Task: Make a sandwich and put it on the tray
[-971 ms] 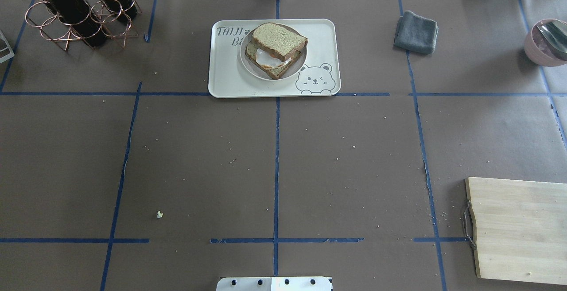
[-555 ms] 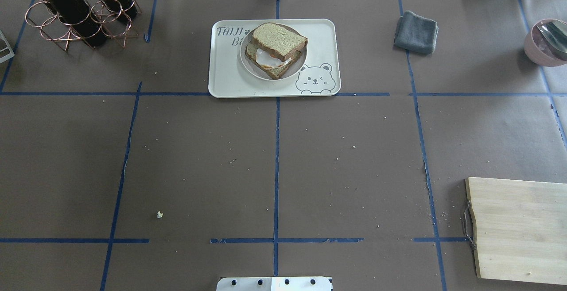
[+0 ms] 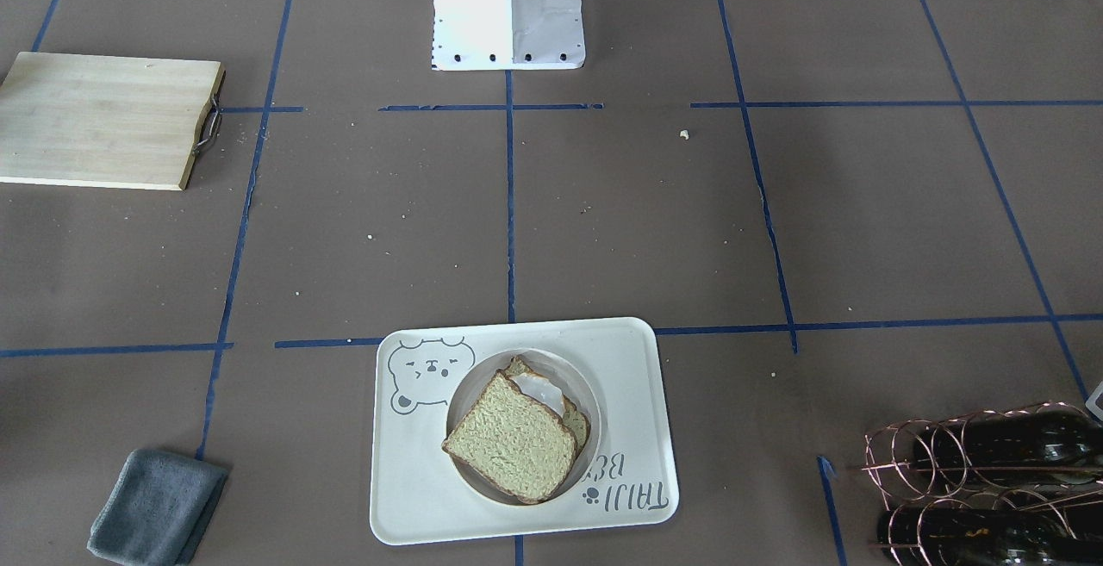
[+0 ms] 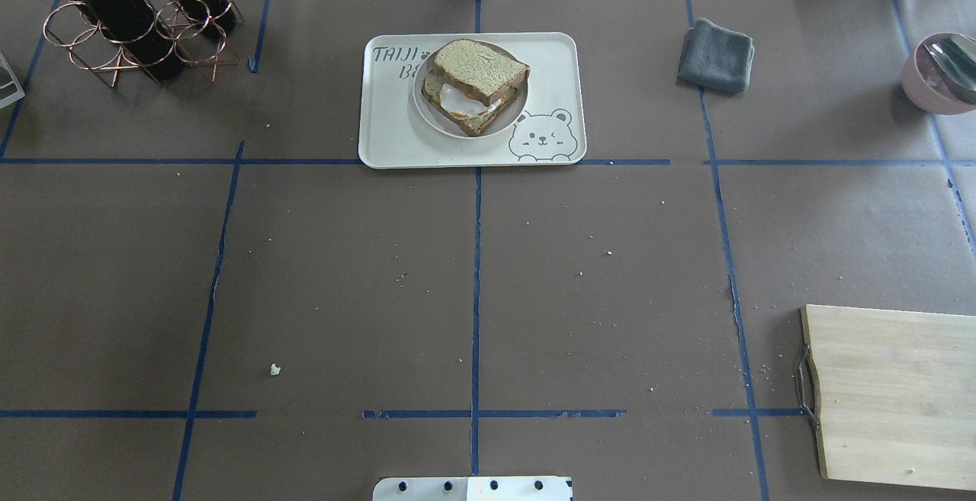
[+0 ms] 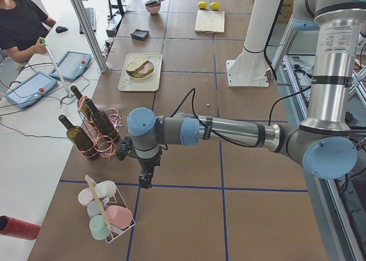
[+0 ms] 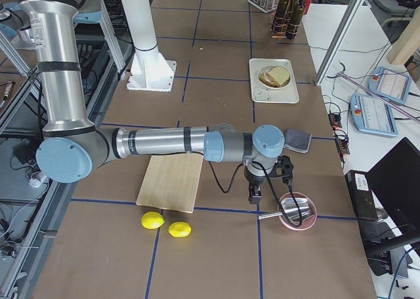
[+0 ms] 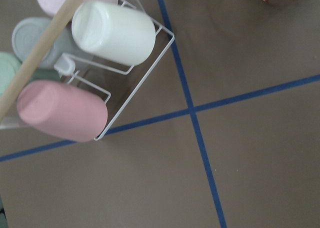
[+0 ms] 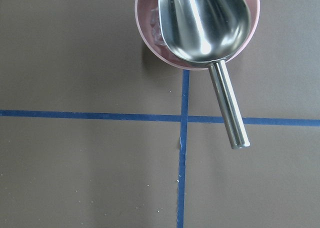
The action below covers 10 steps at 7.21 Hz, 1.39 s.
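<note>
Overhead exterior: tray [image 4: 389, 139] lettering [image 4: 390, 54] partly behind plate [image 4: 435, 123]

Light: bright, even and diffuse in every view, falling from above.
Shadows: faint and soft-edged, one beside the pink bowl [image 8: 147, 33].
Glare: the white robot base [image 3: 507, 6] is blown out; streaked highlights on the steel scoop [image 8: 202, 18].
Focus: the white mug [image 7: 112, 33] is slightly soft; the exterior views are sharp.

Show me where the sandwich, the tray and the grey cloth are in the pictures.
sandwich [image 4: 480, 66], overhead view, on the top bread slice.
tray [image 4: 389, 135], overhead view, on its bare lower-left part.
grey cloth [image 4: 717, 55], overhead view, on its middle.
</note>
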{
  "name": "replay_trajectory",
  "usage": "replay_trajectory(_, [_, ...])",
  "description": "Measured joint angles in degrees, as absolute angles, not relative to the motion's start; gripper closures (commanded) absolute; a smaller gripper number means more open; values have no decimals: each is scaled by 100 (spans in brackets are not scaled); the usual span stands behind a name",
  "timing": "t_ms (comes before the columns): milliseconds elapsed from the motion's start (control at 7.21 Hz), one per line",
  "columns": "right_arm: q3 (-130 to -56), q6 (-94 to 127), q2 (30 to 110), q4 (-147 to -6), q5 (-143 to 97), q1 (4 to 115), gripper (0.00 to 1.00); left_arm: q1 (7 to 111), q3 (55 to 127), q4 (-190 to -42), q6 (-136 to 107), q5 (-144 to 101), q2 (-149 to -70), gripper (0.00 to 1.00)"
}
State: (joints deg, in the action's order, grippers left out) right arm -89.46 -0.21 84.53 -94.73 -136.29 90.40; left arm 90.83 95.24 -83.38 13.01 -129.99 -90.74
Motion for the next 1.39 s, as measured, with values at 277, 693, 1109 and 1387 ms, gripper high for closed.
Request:
replay_trajectory(277, [-8863,-47,8600,-9461,-13710,9280,0,9101,9530,-8318,1309,-13134,-8957,0])
replay_trajectory(693, [-8965,-53,8775,-9455,-13893,9383,0,9104,9553,-8320,1308,-13156,-8955,0])
replay_trajectory(1109, [-9557,-25,9271,-9449,-13919,9395,0,9105,9578,-8319,1294,-13157,-8956,0])
replay_trajectory(1387, [-9609,-29,9321,-9448,-13907,9391,0,9105,9580,-8315,1278,-13157,-8956,0])
